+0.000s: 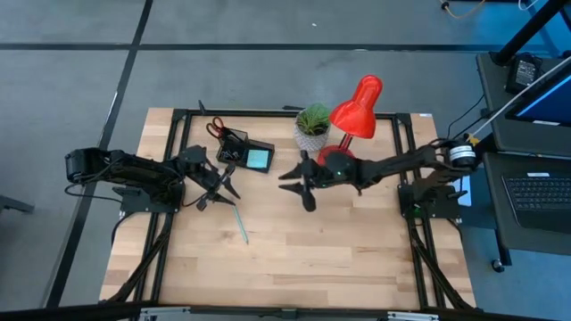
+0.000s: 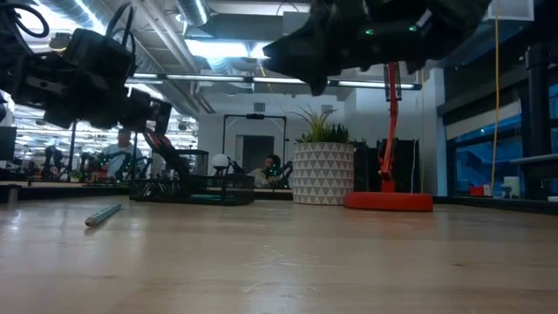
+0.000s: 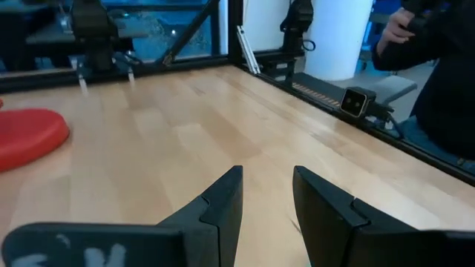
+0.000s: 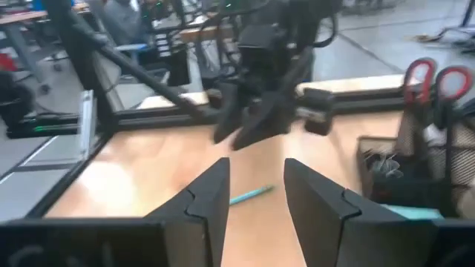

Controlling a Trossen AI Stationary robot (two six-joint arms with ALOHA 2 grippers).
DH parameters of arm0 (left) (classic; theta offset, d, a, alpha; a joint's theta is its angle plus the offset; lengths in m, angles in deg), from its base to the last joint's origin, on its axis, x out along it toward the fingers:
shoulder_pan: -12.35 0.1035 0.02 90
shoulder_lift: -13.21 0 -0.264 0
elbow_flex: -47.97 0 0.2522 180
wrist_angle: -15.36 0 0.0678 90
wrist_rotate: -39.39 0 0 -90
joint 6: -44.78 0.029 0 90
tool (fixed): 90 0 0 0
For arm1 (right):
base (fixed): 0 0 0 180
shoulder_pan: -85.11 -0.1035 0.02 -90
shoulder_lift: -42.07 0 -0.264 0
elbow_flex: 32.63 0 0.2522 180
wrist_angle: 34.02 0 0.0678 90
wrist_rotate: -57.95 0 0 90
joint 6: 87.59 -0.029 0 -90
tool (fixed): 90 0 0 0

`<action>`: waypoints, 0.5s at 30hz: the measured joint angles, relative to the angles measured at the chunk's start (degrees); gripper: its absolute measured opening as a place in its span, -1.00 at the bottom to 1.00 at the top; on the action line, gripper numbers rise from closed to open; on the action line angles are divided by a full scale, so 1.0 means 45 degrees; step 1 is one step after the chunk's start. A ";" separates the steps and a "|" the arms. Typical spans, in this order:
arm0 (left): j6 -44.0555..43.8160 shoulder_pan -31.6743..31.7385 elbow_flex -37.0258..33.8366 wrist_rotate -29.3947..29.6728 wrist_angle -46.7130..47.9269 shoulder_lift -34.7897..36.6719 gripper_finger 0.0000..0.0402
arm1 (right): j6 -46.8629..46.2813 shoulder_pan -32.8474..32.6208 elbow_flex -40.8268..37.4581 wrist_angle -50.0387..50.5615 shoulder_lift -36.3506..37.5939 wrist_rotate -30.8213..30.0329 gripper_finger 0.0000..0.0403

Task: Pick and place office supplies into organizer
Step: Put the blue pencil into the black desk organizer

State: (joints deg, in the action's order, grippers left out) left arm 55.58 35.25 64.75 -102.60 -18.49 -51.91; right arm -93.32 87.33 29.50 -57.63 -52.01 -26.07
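The black organizer (image 1: 243,152) stands at the table's far left of centre. It holds the light-blue notepad (image 1: 259,159) and the red-handled scissors (image 4: 430,78), which stick up handles first. The teal pencil (image 1: 241,223) lies flat on the wood nearer the front, also seen low on the table (image 2: 103,214) and between the right fingers' view (image 4: 249,195). My left gripper (image 1: 219,187) hovers open just near of the organizer and above the pencil's far end. My right gripper (image 1: 299,183) hovers open at mid-table, facing the left gripper (image 4: 260,104).
A potted green plant (image 1: 312,125) and the red desk lamp (image 1: 357,107), with its round base (image 2: 388,201), stand at the far edge beside the right arm. The near half of the wooden table (image 1: 294,267) is bare but for the pencil. A person in dark clothes (image 3: 438,74) is beyond the table's edge.
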 joint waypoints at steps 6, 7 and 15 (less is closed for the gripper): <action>0.1723 -0.0058 0.0000 0.1038 0.2406 0.0005 -0.44 | -0.0474 -0.0389 -0.0833 -0.0003 0.0274 0.0024 -0.35; 0.2075 -0.0107 0.0000 0.1404 0.2887 0.0000 -0.44 | -0.0652 -0.0410 -0.0890 0.0016 0.0275 0.0028 -0.35; 0.3408 -0.0734 0.0000 0.3403 0.4661 0.0000 -0.43 | -0.1036 -0.0505 -0.0934 0.0358 0.0262 0.0028 -0.35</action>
State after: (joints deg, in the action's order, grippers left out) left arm 70.92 31.94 64.75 -87.29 2.49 -51.91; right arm -97.98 85.06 25.30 -56.02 -50.83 -25.94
